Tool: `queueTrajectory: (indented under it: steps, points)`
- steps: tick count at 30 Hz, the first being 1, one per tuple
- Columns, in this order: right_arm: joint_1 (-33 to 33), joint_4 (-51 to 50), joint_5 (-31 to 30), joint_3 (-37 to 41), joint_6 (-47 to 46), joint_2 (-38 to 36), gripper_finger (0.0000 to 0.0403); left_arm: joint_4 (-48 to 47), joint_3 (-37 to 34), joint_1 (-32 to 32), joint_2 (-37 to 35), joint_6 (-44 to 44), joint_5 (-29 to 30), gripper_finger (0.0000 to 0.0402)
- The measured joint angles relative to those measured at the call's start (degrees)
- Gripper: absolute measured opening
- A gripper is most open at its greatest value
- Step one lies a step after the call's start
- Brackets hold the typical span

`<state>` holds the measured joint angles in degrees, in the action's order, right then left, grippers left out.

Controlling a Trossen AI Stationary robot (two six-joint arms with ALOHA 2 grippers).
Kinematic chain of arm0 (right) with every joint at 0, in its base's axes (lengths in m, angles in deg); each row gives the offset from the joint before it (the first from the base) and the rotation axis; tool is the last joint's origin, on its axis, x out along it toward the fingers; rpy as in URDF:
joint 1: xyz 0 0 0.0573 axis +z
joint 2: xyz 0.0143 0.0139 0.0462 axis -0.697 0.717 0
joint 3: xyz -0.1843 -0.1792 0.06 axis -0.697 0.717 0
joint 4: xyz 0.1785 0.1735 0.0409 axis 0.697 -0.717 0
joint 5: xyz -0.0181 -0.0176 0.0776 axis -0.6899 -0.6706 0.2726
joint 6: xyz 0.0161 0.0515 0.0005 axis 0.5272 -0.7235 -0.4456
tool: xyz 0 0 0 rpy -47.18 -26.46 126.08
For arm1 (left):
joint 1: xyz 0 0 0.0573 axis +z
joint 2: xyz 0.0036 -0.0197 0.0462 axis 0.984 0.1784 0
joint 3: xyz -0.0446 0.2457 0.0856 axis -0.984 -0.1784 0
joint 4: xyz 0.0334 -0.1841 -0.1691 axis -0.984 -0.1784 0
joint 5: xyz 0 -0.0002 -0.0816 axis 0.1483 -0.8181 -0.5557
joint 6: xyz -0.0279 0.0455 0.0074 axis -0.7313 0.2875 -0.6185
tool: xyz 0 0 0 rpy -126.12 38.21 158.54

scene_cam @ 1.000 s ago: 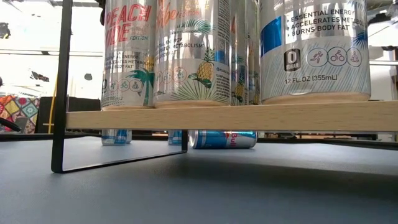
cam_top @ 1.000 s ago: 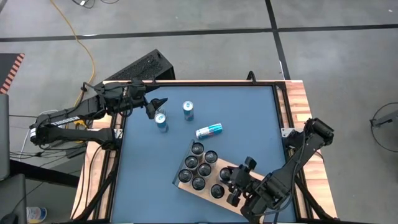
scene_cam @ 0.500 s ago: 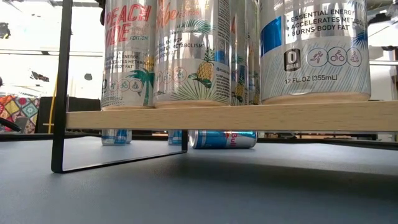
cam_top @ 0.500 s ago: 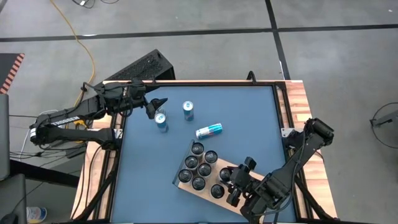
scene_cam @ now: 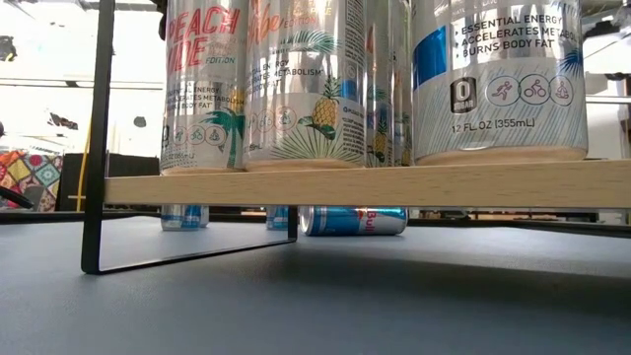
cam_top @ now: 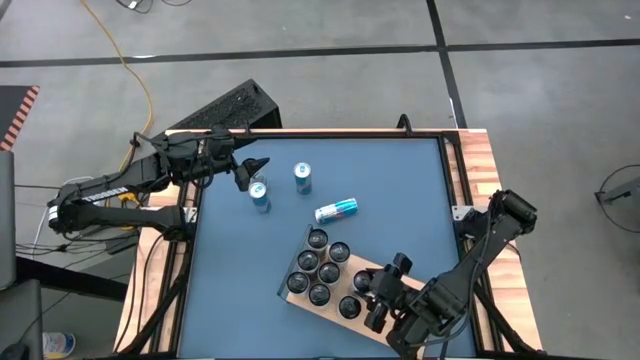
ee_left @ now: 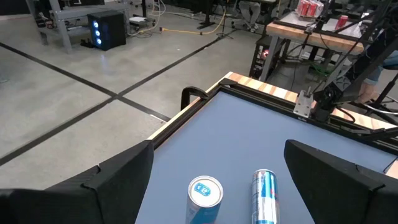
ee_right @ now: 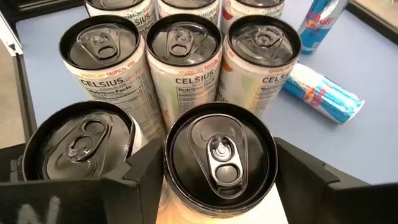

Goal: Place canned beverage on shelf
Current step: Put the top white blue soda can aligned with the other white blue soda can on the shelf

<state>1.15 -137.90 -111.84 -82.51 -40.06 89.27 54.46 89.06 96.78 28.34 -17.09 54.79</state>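
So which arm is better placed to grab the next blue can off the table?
Probably the left: its open end effector hovers by the standing blue can, while the right end effector is over the shelf.

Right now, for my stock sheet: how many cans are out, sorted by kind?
Black-top cans on the shelf: 8
Blue cans standing on the table: 2
Blue can lying on its side: 1
Total: 11

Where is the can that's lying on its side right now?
In the high view the tipped blue can lies mid-table on the blue mat, between the upright blue can and the shelf, touching neither.
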Motion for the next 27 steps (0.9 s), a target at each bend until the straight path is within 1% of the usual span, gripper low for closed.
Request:
queueTrajectory:
  steps: [10, 19, 27]
  points:
    - [0.0, -0.17, 0.59, 0.0, -0.8, 0.0, 0.0247, 0.0, 0.0, 0.0, 0.0, 0.02, 0.0, 0.0348]
    - [-0.13, -0.02, 1.18, 0.0, -0.87, 0.0, 0.0278, 0.0, 0.0, 0.0, 0.0, 0.02, 0.0, 0.0348]
    - [-0.11, -0.17, 0.27, 0.0, -0.74, 0.0, 0.0282, 0.0, 0.0, 0.02, 0.0, 0.02, 0.0, 0.0348]
